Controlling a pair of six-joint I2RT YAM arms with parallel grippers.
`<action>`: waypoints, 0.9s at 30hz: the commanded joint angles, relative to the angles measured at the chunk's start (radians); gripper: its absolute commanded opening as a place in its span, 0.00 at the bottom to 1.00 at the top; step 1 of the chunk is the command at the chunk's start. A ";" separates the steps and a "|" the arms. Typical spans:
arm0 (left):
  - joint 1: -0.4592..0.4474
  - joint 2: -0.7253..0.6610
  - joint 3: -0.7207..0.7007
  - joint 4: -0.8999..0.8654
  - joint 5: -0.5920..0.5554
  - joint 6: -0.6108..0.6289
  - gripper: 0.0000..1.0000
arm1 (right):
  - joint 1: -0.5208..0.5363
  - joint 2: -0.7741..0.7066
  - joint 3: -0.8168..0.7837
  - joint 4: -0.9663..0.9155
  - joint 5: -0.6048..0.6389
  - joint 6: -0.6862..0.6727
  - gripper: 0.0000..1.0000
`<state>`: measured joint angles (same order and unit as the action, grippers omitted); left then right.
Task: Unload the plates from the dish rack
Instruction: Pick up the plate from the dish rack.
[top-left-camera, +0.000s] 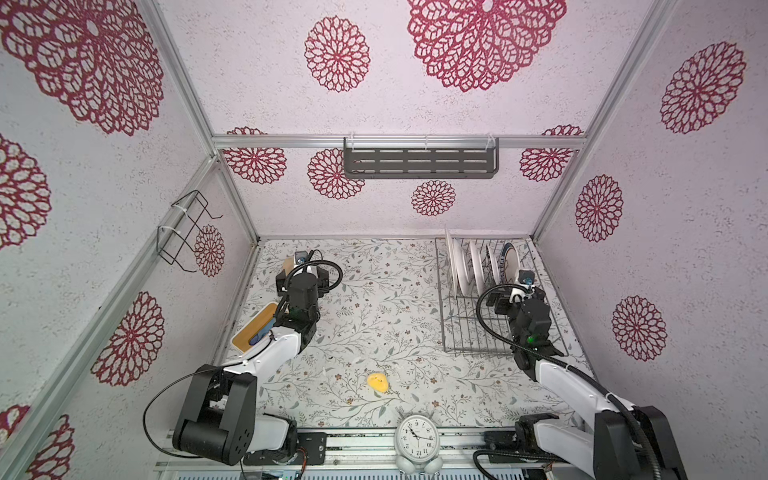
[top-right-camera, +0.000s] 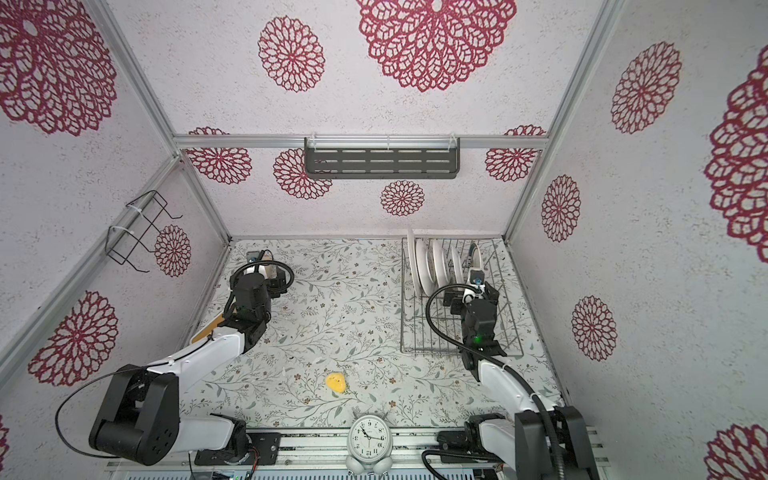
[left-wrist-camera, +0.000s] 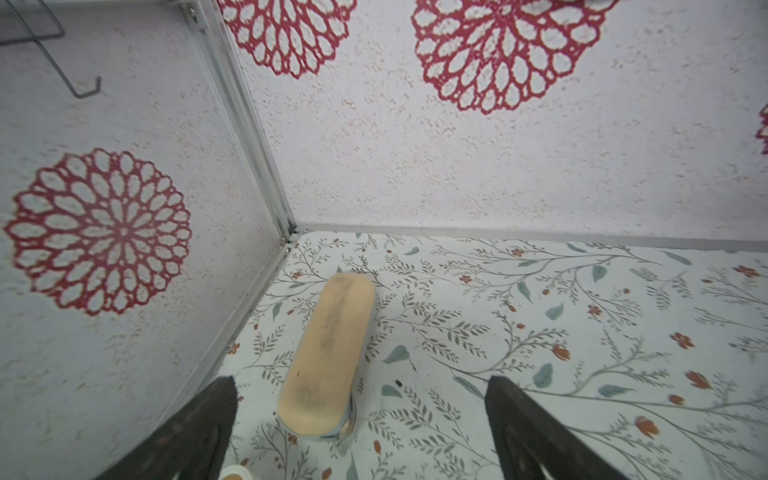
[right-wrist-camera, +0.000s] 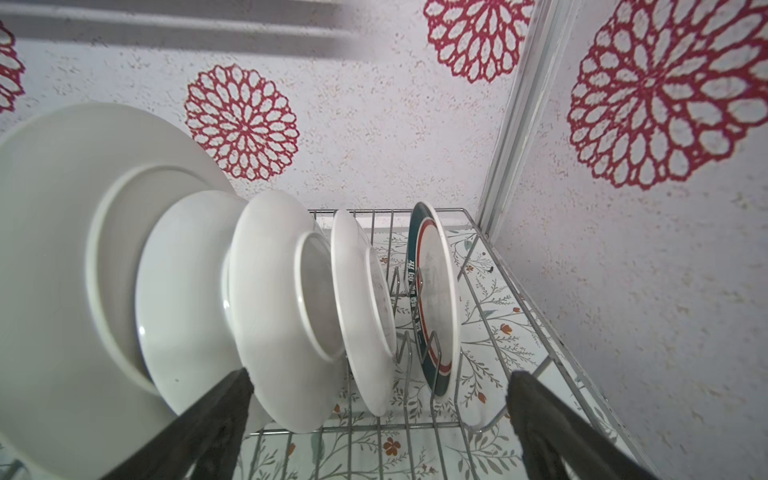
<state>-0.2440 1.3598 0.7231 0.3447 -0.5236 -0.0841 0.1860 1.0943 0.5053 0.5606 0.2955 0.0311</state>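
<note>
Right end effector (right-wrist-camera: 379, 375) gapes before five upright plates (right-wrist-camera: 274, 291), one teal-and-red rimmed.

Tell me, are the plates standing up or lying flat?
Standing up. The plates sit on edge in the dish rack, held between its upright wires; none lies flat.

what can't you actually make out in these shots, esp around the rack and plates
- Right wrist view: the white plates show only their backs, so their faces are hidden.
- Same view: the lettering on the teal-rimmed plate is too small to read, and a dish rack tine crosses it.
- Both top views: the left arm covers most of the wood-lidded box.
</note>
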 joint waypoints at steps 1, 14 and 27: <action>-0.010 -0.037 0.039 -0.201 0.104 -0.122 0.97 | 0.030 -0.038 0.128 -0.334 0.112 0.114 0.99; -0.023 -0.083 -0.011 -0.279 0.261 -0.338 0.97 | 0.343 0.026 0.525 -0.866 0.226 0.223 0.99; -0.043 -0.049 -0.069 -0.173 0.406 -0.513 0.97 | 0.464 0.320 0.719 -0.903 0.347 0.247 0.99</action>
<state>-0.2691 1.3014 0.6697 0.1177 -0.1661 -0.5381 0.6479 1.3888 1.1748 -0.3450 0.5632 0.2600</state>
